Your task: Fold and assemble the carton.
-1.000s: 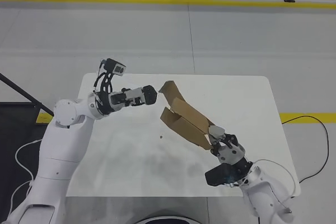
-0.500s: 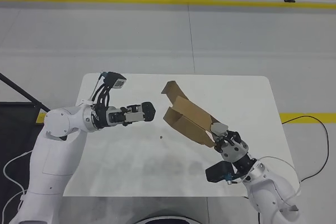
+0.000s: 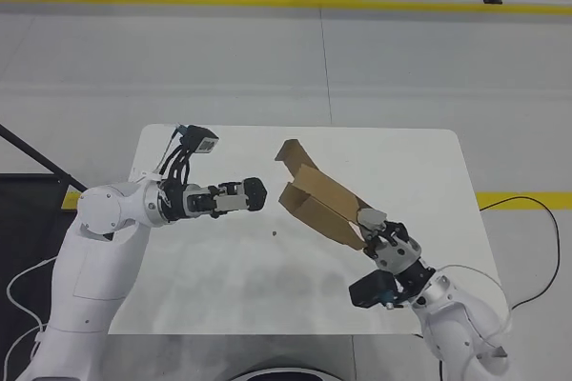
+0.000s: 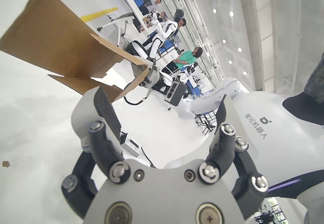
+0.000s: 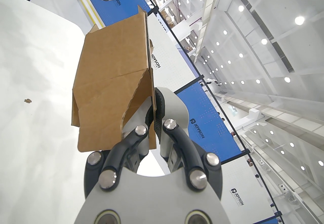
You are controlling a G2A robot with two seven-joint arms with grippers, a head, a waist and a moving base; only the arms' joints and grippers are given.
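R tool [image 5: 154,108] clamped on carton [image 3: 319,195] edge; L tool [image 4: 162,95] wide open, empty, near it; scrap [image 3: 275,231] on table [image 3: 219,286]

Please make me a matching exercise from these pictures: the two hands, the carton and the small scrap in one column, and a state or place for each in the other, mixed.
1. left hand
2. right hand
3. carton
4. scrap

A. lies alone on the white table
B. open, holding nothing
C. held at one end, flaps open
D. shut on a cardboard edge

Pairs: 1-B, 2-D, 3-C, 4-A
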